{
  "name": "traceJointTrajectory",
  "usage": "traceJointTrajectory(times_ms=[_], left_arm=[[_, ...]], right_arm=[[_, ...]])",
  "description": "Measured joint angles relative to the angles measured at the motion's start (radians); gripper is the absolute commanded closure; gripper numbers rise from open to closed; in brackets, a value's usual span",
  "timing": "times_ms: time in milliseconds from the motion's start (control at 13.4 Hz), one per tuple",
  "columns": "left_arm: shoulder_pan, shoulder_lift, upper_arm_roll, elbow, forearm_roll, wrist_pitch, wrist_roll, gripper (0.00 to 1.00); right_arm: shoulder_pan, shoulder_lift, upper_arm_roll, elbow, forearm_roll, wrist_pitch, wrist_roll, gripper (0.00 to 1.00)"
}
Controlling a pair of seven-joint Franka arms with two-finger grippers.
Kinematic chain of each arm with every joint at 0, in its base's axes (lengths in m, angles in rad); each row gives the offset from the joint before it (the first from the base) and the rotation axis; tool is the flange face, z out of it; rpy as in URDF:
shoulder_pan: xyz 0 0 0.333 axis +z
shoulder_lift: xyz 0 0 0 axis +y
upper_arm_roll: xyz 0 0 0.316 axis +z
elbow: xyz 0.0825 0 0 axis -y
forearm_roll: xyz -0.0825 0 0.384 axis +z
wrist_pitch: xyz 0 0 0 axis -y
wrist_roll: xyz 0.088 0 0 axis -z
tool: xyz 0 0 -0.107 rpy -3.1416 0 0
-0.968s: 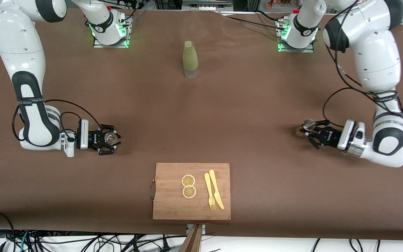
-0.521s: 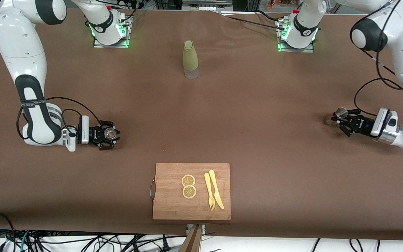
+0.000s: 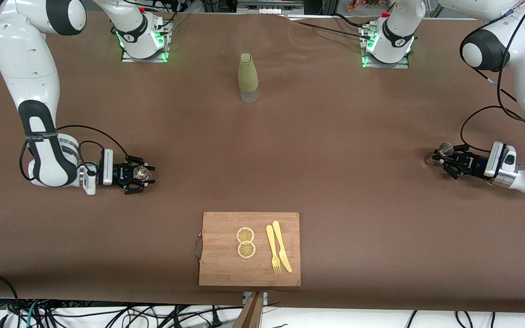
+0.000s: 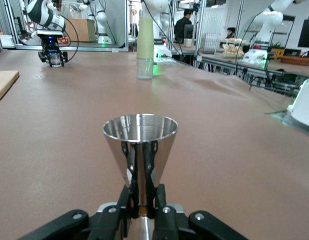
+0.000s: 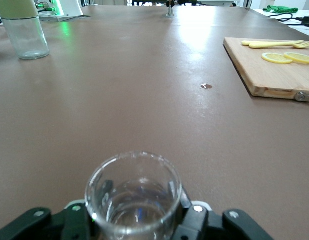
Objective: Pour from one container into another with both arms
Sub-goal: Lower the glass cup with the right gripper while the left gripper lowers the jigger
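Observation:
My right gripper [image 3: 138,174] is letting go of the tiny clear glass cup [image 3: 142,172], low over the table toward the right arm's end. In the right wrist view the upright cup [image 5: 133,192] fills the space between the black fingers of that gripper [image 5: 134,217]. My left gripper [image 3: 448,156] is shut on the steel jigger [image 3: 445,149], low over the table toward the left arm's end. In the left wrist view the jigger's upper cone [image 4: 140,145] stands upright, and the gripper [image 4: 143,192] clamps its narrow waist.
An olive-green bottle [image 3: 248,77] stands mid-table near the bases. A wooden cutting board [image 3: 219,269] lies near the front edge, carrying two lemon slices [image 3: 245,242], a yellow fork [image 3: 273,250] and a knife [image 3: 281,246]. Cables hang off the front edge.
The left arm carried the jigger a long way toward its own end of the table, then nearly stopped. The right gripper with the cup drew back slightly toward its end.

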Motion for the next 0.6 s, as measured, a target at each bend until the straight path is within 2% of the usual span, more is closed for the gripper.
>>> traceJointTrajectory(times_ms=[74, 149, 298, 447, 596], left_arm=[[0.000, 0.004, 0.000, 0.002, 0.000, 0.005, 0.005, 0.40], [0.000, 0.005, 0.000, 0.004, 0.000, 0.007, 0.005, 0.01], [0.000, 0.006, 0.000, 0.008, 0.000, 0.010, 0.007, 0.00], [0.000, 0.006, 0.001, 0.018, 0.000, 0.011, 0.008, 0.00], [0.002, 0.005, 0.005, 0.030, 0.000, 0.024, 0.013, 0.00]], right_arm=[[0.000, 0.000, -0.008, 0.000, 0.000, 0.000, -0.002, 0.00], [0.000, 0.000, -0.019, 0.000, 0.000, 0.002, -0.004, 0.00], [0.000, 0.000, -0.063, 0.010, 0.000, 0.005, -0.007, 0.00], [-0.002, -0.002, -0.132, 0.046, -0.002, -0.016, 0.005, 0.00], [-0.005, -0.009, -0.195, 0.099, -0.010, -0.078, 0.103, 0.00]])
